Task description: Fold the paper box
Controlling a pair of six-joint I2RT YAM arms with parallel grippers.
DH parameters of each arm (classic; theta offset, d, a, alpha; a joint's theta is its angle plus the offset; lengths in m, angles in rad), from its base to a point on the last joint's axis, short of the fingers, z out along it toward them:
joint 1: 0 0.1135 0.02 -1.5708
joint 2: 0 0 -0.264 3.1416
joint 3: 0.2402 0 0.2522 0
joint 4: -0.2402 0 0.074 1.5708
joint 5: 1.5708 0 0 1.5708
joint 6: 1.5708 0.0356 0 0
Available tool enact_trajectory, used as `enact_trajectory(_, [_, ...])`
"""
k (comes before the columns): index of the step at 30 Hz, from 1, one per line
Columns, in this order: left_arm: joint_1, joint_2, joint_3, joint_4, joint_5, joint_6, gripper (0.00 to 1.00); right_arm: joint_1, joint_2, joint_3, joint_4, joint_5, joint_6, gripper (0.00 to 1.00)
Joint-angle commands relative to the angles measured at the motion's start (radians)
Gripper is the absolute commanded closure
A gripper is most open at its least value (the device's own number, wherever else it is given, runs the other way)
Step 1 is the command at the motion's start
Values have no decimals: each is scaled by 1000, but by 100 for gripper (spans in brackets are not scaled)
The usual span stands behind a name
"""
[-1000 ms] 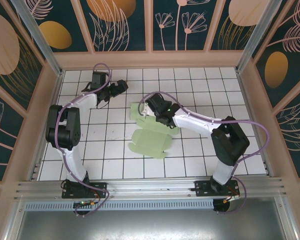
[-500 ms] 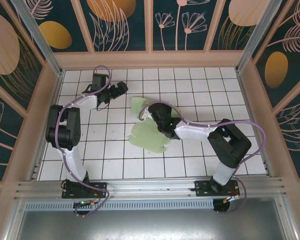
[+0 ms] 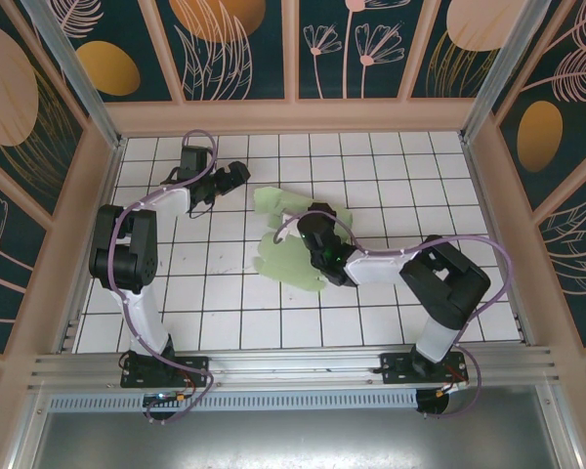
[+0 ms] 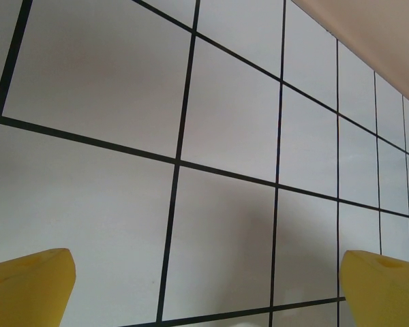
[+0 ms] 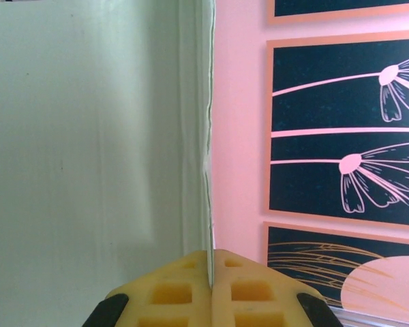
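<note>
The paper box (image 3: 288,262) is a pale mint-green card cut-out near the middle of the tiled table, partly lifted and bent, with flaps showing at the back (image 3: 273,202). My right gripper (image 3: 311,223) reaches over it from the right and is shut on the card. In the right wrist view the yellow pads (image 5: 184,293) pinch the card's thin edge, my right gripper (image 5: 210,272) at the bottom, and the green sheet (image 5: 88,136) stands up on the left. My left gripper (image 3: 236,174) hangs open at the back left, apart from the card; its yellow fingertips (image 4: 27,286) frame bare tiles around my left gripper (image 4: 204,300).
The white gridded table (image 3: 225,313) is boxed in by pink-framed walls with dark flower panels (image 3: 293,115). The right arm's elbow (image 3: 449,278) rises at the right. A metal rail (image 3: 293,366) runs along the near edge.
My right gripper has turned with the card, lifting and bending it so it covers less of the table. The left arm has hardly moved.
</note>
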Motion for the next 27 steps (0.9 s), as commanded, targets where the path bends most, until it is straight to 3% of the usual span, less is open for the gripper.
enact_trajectory(1, [10,-8,-14,42,11,-4,1,12,25,-38,248,32,-66,100])
enact_trajectory(13, [28,54,-25,147,36,49,1,16,92,-82,376,33,-132,100])
enact_trajectory(23, [27,80,-8,155,103,63,9,18,147,-67,476,54,-179,100])
enact_trajectory(27, [28,121,22,150,151,93,16,19,136,-59,448,39,-139,100])
